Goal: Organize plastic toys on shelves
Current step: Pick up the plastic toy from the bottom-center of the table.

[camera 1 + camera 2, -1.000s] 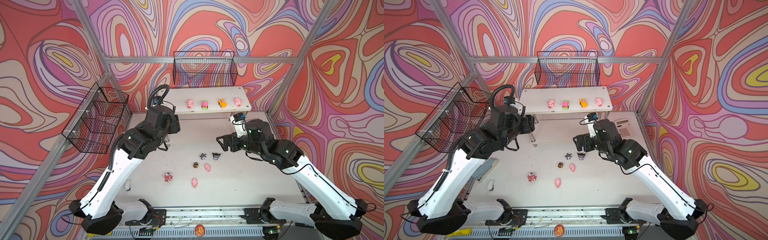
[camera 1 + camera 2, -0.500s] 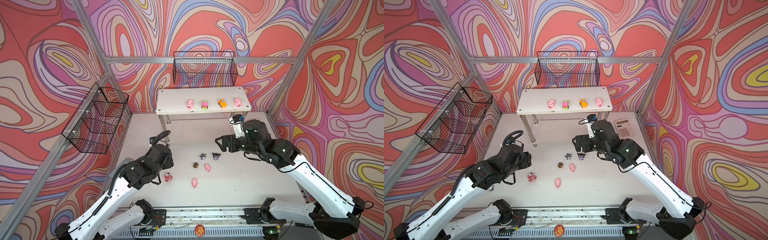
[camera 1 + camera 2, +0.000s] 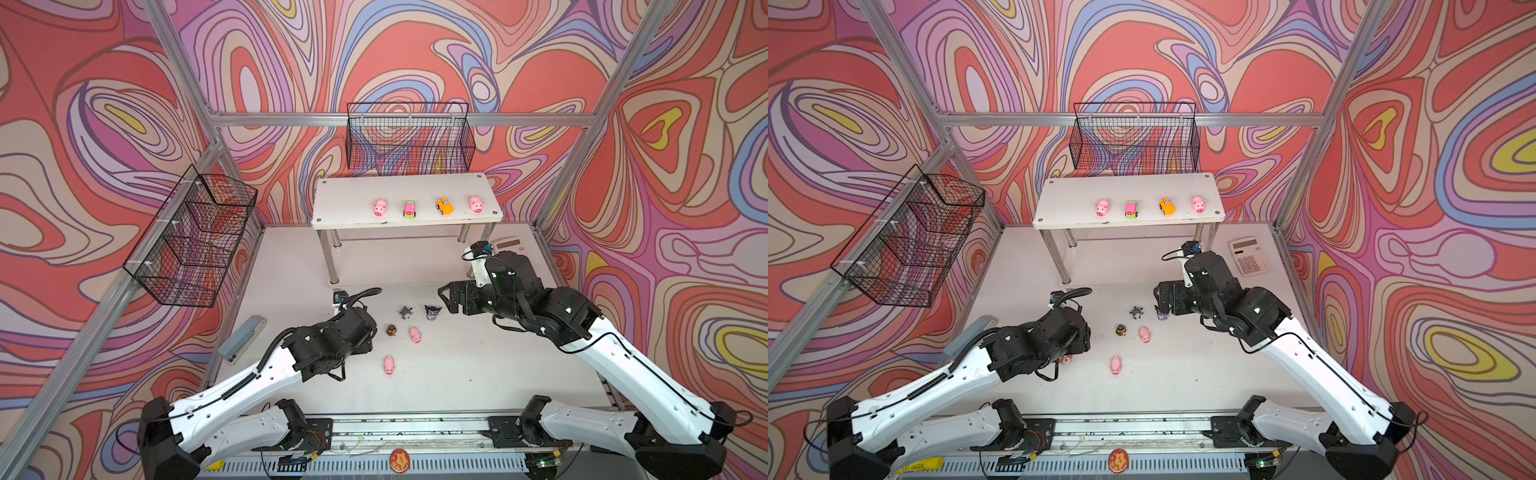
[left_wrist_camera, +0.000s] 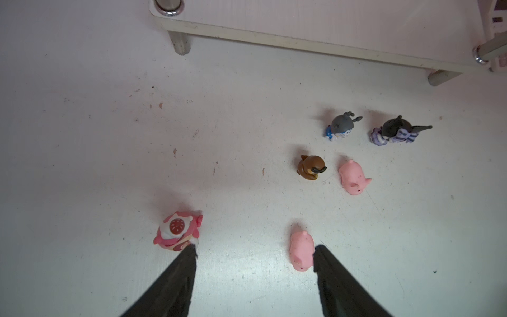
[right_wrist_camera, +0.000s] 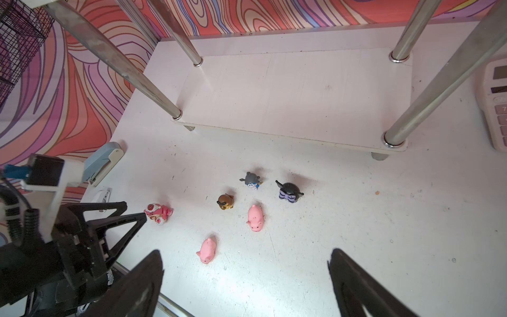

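Note:
Two pink pigs (image 3: pixel 379 207) (image 3: pixel 476 204), a pink-green car (image 3: pixel 409 209) and an orange car (image 3: pixel 444 205) stand in a row on the shelves' top board (image 3: pixel 353 208). The lower board (image 5: pixel 288 96) is bare. On the table lie a grey figure (image 3: pixel 406 312), a dark horned one (image 3: pixel 432 311), a brown one (image 3: pixel 391 330) and two pigs (image 3: pixel 414 333) (image 3: pixel 389 365). My left gripper (image 4: pixel 255 251) is open low over the table. The pink bear (image 4: pixel 177 230) sits at one fingertip and a pig (image 4: pixel 301 254) beside the other. My right gripper (image 3: pixel 446 299) hangs open near the horned figure, holding nothing.
A grey stapler (image 3: pixel 243 338) lies at the table's left edge and a calculator (image 3: pixel 1250 257) at the back right. Black wire baskets hang on the back wall (image 3: pixel 409 141) and left wall (image 3: pixel 195 237). Chrome legs (image 3: pixel 332 266) stand just behind the toys.
My left arm has swung down from the shelf's left end to the table by the pink bear. The right gripper has hardly moved.

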`<state>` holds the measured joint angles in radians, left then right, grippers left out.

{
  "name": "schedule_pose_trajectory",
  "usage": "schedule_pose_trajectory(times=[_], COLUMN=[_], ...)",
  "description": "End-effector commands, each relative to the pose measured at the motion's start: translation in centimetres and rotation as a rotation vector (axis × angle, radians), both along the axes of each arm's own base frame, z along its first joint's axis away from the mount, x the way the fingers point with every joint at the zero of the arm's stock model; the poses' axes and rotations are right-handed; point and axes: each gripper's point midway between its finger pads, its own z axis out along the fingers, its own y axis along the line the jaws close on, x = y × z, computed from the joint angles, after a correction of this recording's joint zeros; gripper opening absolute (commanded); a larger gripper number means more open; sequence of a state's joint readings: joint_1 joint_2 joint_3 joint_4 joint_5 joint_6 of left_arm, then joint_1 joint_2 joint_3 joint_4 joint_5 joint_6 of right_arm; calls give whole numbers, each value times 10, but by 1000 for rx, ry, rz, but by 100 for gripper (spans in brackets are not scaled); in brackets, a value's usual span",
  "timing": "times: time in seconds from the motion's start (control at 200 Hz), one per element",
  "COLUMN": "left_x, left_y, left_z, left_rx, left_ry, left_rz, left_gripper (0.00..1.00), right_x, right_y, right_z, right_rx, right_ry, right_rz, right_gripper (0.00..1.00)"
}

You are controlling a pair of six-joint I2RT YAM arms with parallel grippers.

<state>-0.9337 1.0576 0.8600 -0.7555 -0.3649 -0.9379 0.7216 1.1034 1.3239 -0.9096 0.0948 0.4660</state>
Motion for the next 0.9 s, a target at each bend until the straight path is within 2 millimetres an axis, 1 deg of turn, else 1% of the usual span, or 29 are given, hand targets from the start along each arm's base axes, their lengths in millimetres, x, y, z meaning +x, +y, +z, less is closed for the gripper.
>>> schedule_pose_trajectory(times=[0.0,0.205,0.371,0.476,0.586,0.716,0.891], left_x=[2,-8,-23,-31,-37,-38,-30], left_y=[-11,-27,-31,-34,-45,-58,-66], left_z=[-5,-20,-37,-49,-59,-67,-62], left_rx=[2,52,59,95,103,102,130], left_ry=[-18,14,45,67,90,104,77], left_rz=[33,21,25,24,8,-7,-21], left_gripper=[71,70,69,69,69,69,69], right_x=[-4,-7,-10,-10,-11,-13,-17], right_y=[-11,-20,-21,-23,-26,-28,-33], right_z=[-3,-2,-3,-2,-1,-3,1], right_rx=[-21,-30,-32,-37,-35,-34,-32], right_ry=[-2,-23,-22,-32,-40,-40,-46], right_rz=[-31,-49,-44,-46,-51,-54,-60], right_gripper=[98,98,98,98,98,98,98])
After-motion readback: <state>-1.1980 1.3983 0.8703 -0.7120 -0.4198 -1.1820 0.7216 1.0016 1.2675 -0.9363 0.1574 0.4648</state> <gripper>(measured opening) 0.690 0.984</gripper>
